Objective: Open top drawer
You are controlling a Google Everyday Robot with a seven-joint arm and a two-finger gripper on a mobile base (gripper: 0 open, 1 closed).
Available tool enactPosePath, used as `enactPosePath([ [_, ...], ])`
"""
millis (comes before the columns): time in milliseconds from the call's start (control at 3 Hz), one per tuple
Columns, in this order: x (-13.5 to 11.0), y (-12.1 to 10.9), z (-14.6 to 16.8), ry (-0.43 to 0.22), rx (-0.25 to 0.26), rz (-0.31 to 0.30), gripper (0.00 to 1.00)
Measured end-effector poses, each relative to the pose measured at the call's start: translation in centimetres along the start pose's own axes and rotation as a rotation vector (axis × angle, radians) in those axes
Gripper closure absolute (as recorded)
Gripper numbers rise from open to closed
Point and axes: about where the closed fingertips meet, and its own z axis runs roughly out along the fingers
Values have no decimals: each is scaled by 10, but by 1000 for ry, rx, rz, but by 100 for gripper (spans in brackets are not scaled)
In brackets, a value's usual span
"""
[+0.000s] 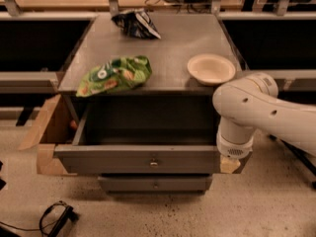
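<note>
Most of the top drawer [113,159] stands pulled out from under the table [177,38], so I judge my end effector [229,164] sits low at its front's right corner, off the knob [154,162], because the pull is still going on; its opening I cannot tell.

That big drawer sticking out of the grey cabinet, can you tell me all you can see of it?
The top drawer looks like grey metal, wide, with a flat front and one small knob at its middle. It stands pulled well out and level; its inside shows plain grey. A shorter drawer front sits below it. The robot's pincer is at its right front corner; whether it touches is unclear.
</note>
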Motion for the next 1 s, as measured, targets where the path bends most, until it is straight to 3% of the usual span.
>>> enactPosePath([
  [333,0,-1,-4,0,0,0,88],
  [667,1,18,-9,21,-15,11,100],
  [1000,1,18,-9,21,-15,11,100],
])
